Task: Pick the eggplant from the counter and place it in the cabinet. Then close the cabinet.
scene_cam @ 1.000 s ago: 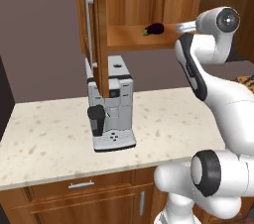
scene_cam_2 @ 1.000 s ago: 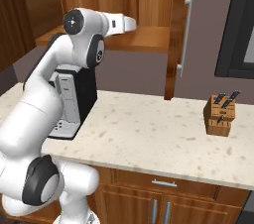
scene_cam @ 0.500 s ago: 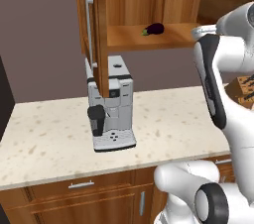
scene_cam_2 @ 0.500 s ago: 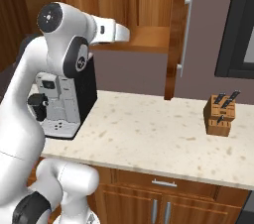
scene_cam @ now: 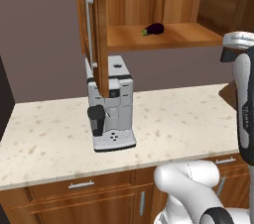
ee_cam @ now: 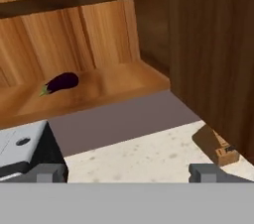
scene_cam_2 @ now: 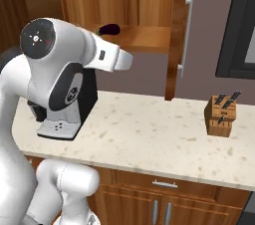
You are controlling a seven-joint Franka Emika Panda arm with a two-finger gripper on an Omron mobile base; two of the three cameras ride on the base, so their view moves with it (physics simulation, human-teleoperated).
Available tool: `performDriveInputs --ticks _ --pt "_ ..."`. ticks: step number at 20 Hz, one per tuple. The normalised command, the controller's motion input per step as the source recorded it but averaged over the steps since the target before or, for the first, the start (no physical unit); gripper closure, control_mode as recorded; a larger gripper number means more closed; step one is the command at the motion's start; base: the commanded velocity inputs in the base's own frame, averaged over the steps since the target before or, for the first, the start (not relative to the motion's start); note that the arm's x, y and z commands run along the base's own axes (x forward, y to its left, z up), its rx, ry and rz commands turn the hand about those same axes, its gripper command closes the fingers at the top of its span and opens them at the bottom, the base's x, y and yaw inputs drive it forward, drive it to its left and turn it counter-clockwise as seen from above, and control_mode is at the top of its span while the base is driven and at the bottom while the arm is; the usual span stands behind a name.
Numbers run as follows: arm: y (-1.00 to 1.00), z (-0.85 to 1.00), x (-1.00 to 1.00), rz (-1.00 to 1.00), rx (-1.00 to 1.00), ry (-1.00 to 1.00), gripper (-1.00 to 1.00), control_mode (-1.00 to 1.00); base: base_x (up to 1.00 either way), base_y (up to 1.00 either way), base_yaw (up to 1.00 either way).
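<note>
1. We see the eggplant (scene_cam: 154, 29) lying on the bottom shelf of the cabinet (scene_cam: 163, 37), toward the shelf's left half and back from its front edge, so the placing part looks done and closing is what remains.
2. Our gripper (ee_cam: 128, 172) is spread wide and carries nothing; in the hand view its two tips stand far apart at the bottom, with bare counter (ee_cam: 149, 156) between them.
3. From the gripper the eggplant lies up and to the left in the hand view, well apart, its long axis running roughly along the shelf's front edge with the green stem end pointing left.
4. The relation we judge the coming move turns on is the gripper against the doors: the right door (ee_cam: 213, 54) rises as a dark wooden panel just right of the gripper's line of sight, nearer than the left door (scene_cam: 97, 29).
5. In the right base view that right door (scene_cam_2: 177, 30) stands swung outward, its bar handle (scene_cam_2: 186, 35) facing right; in the left base view the left door shows edge-on above the coffee machine (scene_cam: 110, 104).
6. There is a single arm, so the question of the nearer arm does not arise.
7. Our count: one eggplant, one cabinet with two open doors, two bar handles, one coffee machine, one knife block (scene_cam_2: 221, 115) near the counter's right end.
</note>
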Motion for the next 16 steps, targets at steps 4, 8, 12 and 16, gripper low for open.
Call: performDriveInputs --ticks 4,8,12,16 --pt "-0.33 0.0 -1.0 -0.16 0.26 -0.11 -1.0 -1.0 0.0 0.0 0.0" --pt "-0.54 0.0 -1.0 -0.19 0.29 -0.09 -1.0 -1.0 0.0 0.0 0.0" --pt "-0.53 0.0 -1.0 -0.16 0.28 -0.1 -1.0 -1.0 0.0 0.0 0.0" --pt "-0.5 0.0 -0.7 -0.14 0.3 -0.05 -1.0 -1.0 0.0 0.0 0.0"
